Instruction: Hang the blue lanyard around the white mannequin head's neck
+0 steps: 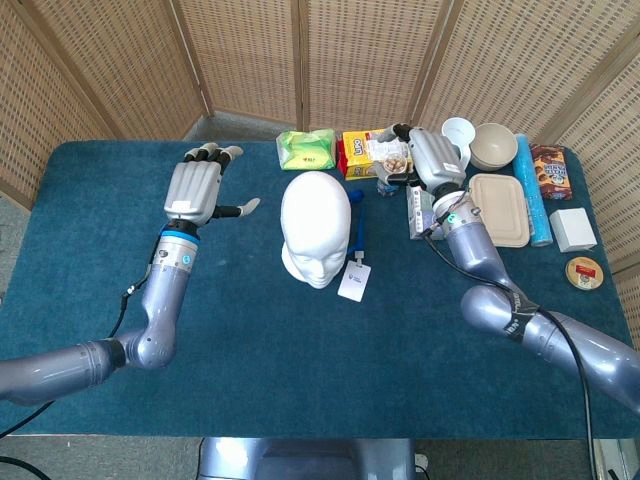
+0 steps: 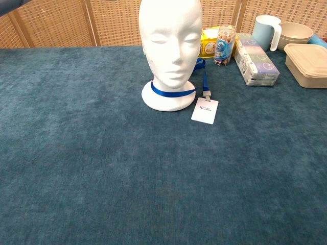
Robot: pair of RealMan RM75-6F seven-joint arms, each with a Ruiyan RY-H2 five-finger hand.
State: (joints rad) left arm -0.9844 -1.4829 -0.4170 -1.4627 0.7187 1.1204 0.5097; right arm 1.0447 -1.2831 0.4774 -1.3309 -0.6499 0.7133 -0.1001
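Head view: white mannequin head [image 1: 316, 228] upright near the middle of the blue tabletop [image 1: 90, 230], face turned toward the robot. Blue lanyard [image 1: 358, 228] showing as a short strap along the head's right flank, ending at a white badge [image 1: 351, 283] flat on the cloth just beside the base. Left robot hand [image 1: 197, 185] raised to the left of the head, fingers straight and spread, thumb out toward the head, holding nothing and clear of the strap. Right robot hand [image 1: 432, 160] raised behind and to the right of the head, seen from the back, thumb and a finger in sight, held apart; no strap visible in it. Along the far edge: green packet [image 1: 307, 148], yellow box [image 1: 362, 155], white cup [image 1: 459, 133], beige bowl [image 1: 494, 146], lidded beige container [image 1: 499, 209].

Chest view: mannequin head [image 2: 171, 48] facing the camera, lanyard [image 2: 172, 92] looped low around the neck just above the flared base, one strand running up the right side of the neck and then down to the badge [image 2: 205, 111] lying flat beside the base. Neither robot hand within this view. Behind, to the right: small printed can [image 2: 225, 45], pastel carton [image 2: 257, 58], cup [image 2: 266, 31], bowl [image 2: 296, 33]
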